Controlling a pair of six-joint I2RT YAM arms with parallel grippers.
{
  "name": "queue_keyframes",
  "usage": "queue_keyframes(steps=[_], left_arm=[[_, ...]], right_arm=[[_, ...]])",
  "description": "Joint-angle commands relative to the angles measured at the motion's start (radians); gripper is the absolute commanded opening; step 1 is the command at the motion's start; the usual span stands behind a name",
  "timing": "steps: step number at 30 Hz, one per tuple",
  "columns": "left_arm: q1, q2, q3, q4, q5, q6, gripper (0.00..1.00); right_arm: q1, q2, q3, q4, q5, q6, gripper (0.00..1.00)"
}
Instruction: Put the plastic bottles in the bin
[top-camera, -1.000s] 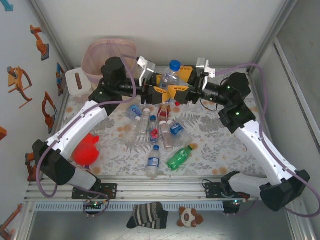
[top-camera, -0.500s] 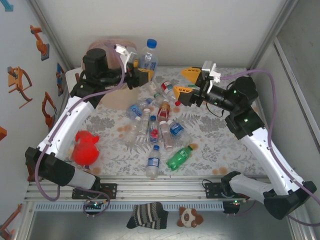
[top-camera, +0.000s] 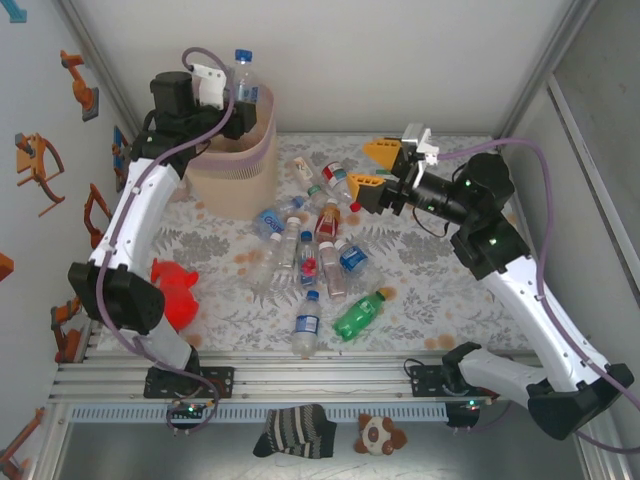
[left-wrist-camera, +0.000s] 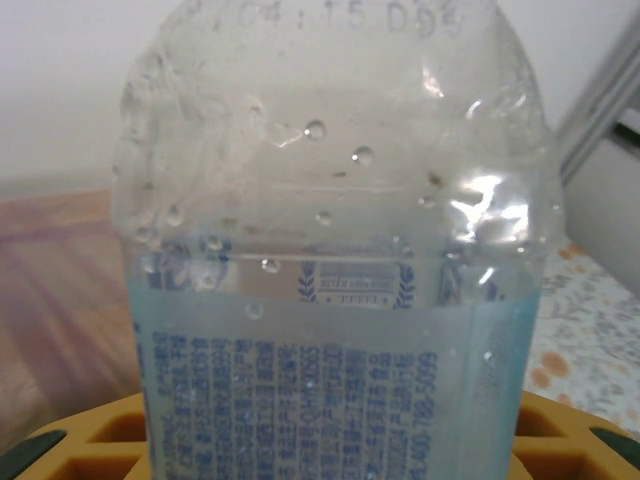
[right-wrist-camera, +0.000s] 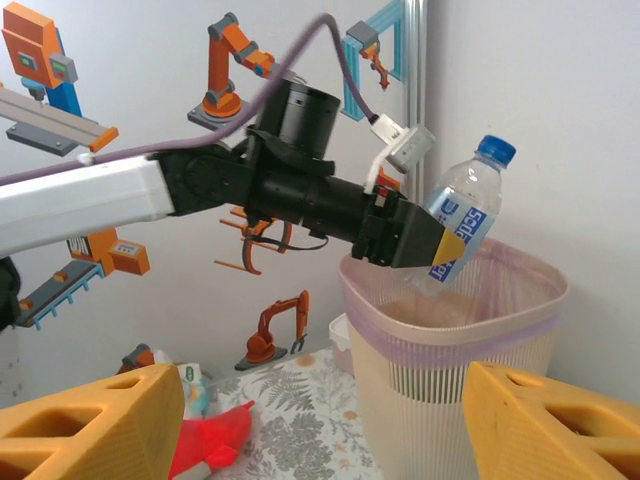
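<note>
A: Top view: left hand is clamped on a clear bottle, blue cap up, over the bin at the desk's far-left corner. Right hand is open and empty, near the pile of bottles.
B: Left wrist?
A: Label close-up, fingers pinching the lower body. Blur at left is probably the bin, can't confirm.
B: Right wrist?
A: Bottle is tilted, base about rim level over the opening. I'd centre it, dip the base below the rim, then open fully so it can't bounce off the edge.
</note>
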Motion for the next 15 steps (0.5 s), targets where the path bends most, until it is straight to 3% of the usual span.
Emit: queue_keyframes(steps=[1,6,15], left_arm=[[0.036,0.058,0.074,-0.060,-0.025,-0.030,0.47],[0.069,0.174,0.208,-0.189,-0.002,-0.012,0.47],[0.078,0.419,0.526,-0.597,-0.016,0.103,0.47]], right_arm=[[0.006,-0.034,-0.004,-0.008,0.023,-0.028,0.73],[0.006,-0.042,-0.014,-0.015,0.032,-0.030,0.73],[0.006,-0.024,-0.016,-0.015,0.037,-0.039,0.72]])
